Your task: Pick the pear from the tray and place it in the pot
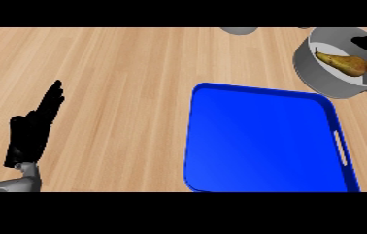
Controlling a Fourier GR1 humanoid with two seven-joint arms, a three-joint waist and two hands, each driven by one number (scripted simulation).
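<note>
At the far left of the head view, the left hand [32, 128] stands at rest near the edge, matte black, its fingers straight and held together pointing up across the counter, holding nothing. A short piece of grey forearm [20, 182] shows beneath it at the lower left corner. The right hand shows only as black fingertips at the right edge, over the pot.

The counter [122, 82] is light wood, smooth, with fine straight grain running in pale tan streaks across its whole top.

To the right of the middle lies the tray [261, 141], a glossy, saturated blue rectangle with rounded corners and a raised rim all round. Its flat floor is bare and shades from deeper blue at the upper left to a brighter blue lower down. A narrow slot handle is cut into its right rim.

At the top edge, just above the tray's upper edge and slightly left of its middle, a small grey rounded object [239, 30] is cut off by the frame; what it is cannot be told.

At the upper right stands the pot [315, 70], round, with a smooth grey wall and a pale inside, partly cut off by the right edge and well apart from the left hand. The pear [344, 63] lies on its side inside the pot, its narrow neck pointing left, its skin golden brown with a yellowish-green tinge toward the neck.
</note>
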